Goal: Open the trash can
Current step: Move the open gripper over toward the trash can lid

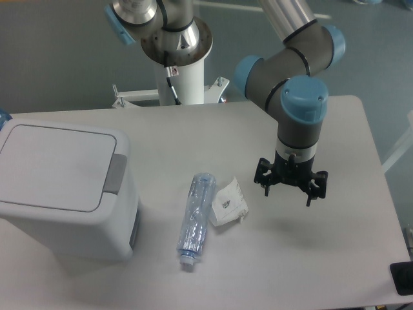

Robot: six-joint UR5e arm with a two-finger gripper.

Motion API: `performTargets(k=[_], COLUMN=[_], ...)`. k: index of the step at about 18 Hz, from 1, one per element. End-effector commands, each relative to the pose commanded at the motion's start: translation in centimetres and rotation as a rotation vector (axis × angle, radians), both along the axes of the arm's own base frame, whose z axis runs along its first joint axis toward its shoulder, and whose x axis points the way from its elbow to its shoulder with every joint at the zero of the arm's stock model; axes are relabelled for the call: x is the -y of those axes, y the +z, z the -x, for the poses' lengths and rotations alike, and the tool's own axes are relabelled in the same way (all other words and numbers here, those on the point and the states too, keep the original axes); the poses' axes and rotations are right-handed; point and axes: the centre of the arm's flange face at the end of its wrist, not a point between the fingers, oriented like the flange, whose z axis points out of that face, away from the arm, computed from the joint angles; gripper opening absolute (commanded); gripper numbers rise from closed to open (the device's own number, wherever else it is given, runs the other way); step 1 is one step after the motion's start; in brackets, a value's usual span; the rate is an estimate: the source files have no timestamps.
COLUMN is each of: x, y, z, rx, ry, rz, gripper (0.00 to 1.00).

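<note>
The trash can (61, 187) is a big white boxy bin at the left of the table, its flat lid down and a grey push tab (116, 174) on its right edge. My gripper (288, 194) hangs over the right half of the table, far to the right of the bin, pointing down. Its two fingers are spread wide with nothing between them, so it is open.
A crushed clear plastic bottle (195, 219) lies in the middle of the table, with a crumpled white wrapper (228, 203) just right of it, between bin and gripper. The arm's white base post (181, 77) stands at the table's far edge. A dark object (402, 278) sits at the right front corner.
</note>
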Motion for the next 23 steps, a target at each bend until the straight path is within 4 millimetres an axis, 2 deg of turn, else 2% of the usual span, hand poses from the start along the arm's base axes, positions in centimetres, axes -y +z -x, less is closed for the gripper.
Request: performTargets(k=[2, 5, 11, 18, 21, 23], x=[-0.7, -2.3, -5.1, -7.5, -8.7, -9.4], y=[2.6, 5.3, 9.8, 15.0, 15.6, 15.2], z=[-1.8, -4.8, -9.6, -15.1, -17.6, -19.1], rx=[0.012, 0.012, 0.022, 0.096, 0.113, 0.126], ry=[0.032, 0.065, 0.125, 0.143, 0.127, 0.105], rz=[-0.076, -0.125, -0.216, -0.361, -0.372, -0.363], gripper=[1.0, 1.0, 1.0, 1.0, 1.0, 1.0])
